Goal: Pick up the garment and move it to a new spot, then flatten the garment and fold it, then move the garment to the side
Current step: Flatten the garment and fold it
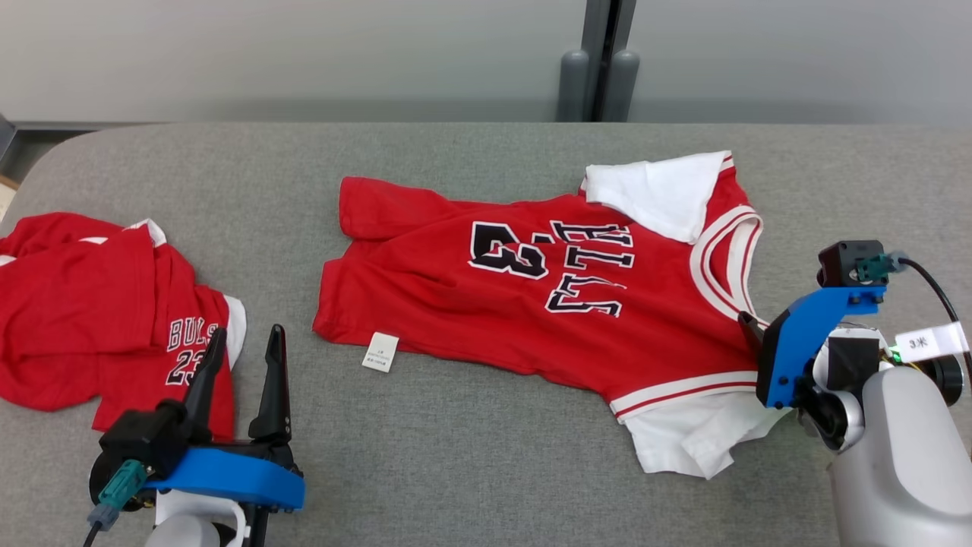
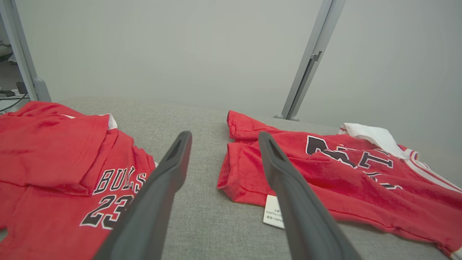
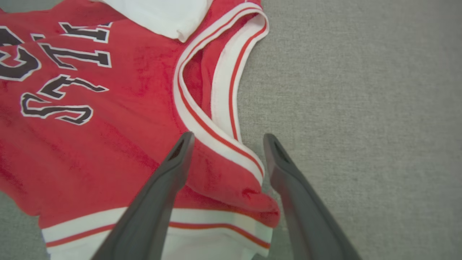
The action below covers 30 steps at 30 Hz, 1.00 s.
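The jersey (image 1: pixel 531 304) lies spread, front up, in the middle of the grey table (image 1: pixel 486 471), with its neck to the right and its hem to the left, so the black lettering and the 23 read sideways. Its far white sleeve (image 1: pixel 661 194) is flipped over onto the chest. The near white sleeve (image 1: pixel 691 441) is bunched at the near right corner. The hem's far left corner is creased and partly folded, and a small white label (image 1: pixel 380 352) sticks out from the near edge onto the table.

The right gripper (image 1: pixel 752 330) is at the jersey's right end, by the near shoulder. In the right wrist view this gripper (image 3: pixel 227 137) is released, its fingers spread wide across the striped neck trim (image 3: pixel 223 101). One finger is over the red cloth (image 3: pixel 108 144) and the other over bare table just past the edge. Whether the fingertips touch the fabric cannot be told.

The left gripper (image 1: pixel 248 334) is also released and holds nothing. It sits at the near left, with its fingers pointing away over the strip of table between the jersey and a second jersey (image 1: pixel 83 304). That one lies rumpled and folded over on itself at the far left, apart from the first. In the left wrist view the left gripper (image 2: pixel 224 137) has the second jersey (image 2: pixel 54 162) to its left, and the jersey (image 2: pixel 343 180) with its label (image 2: pixel 273 216) to its right.
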Tool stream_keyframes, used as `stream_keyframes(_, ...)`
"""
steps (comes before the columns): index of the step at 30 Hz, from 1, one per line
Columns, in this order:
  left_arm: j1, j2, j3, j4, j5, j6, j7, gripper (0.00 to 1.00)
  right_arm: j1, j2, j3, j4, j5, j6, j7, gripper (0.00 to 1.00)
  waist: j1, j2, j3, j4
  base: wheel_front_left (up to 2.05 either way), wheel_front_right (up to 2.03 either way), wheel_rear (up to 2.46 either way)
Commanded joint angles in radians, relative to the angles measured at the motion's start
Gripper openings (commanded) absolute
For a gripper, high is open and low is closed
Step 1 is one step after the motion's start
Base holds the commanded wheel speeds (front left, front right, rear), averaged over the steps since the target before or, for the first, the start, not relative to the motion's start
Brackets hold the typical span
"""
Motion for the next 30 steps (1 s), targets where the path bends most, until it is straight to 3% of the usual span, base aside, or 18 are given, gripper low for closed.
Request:
stream_keyframes(1,-0.022,0.002,-0.002,-0.002,-0.002,-0.004,-0.004,1.00,-0.033,-0.002,-0.005,0.029,-0.013,0.000,0.009,1.00,-0.0001,0.0000,0.019,0.014,0.00,0.00,0.00)
stream_keyframes(13,-0.071,-0.001,-0.011,-0.010,0.002,-0.008,-0.004,1.00,-0.168,-0.003,-0.051,0.298,-0.094,0.000,0.049,1.00,-0.0001,0.0000,0.097,0.053,0.00,0.00,0.00)
stream_keyframes(14,-0.074,-0.001,-0.011,-0.008,0.001,-0.008,-0.004,1.00,-0.171,-0.003,-0.051,0.321,-0.099,0.000,0.054,0.89,-0.0001,0.0000,0.099,0.054,0.00,0.00,0.00)
stream_keyframes(16,-0.078,-0.003,-0.012,-0.006,0.000,-0.008,-0.004,1.00,-0.178,0.001,-0.047,0.356,-0.095,0.000,0.051,0.00,-0.0001,0.0000,0.102,0.057,0.00,0.00,0.00)
stream_keyframes(30,-0.092,-0.012,-0.015,-0.026,0.002,-0.010,-0.004,1.00,-0.353,-0.092,0.057,0.273,-0.070,0.000,-0.203,0.00,-0.0001,0.0000,0.100,0.082,0.00,0.00,0.00)
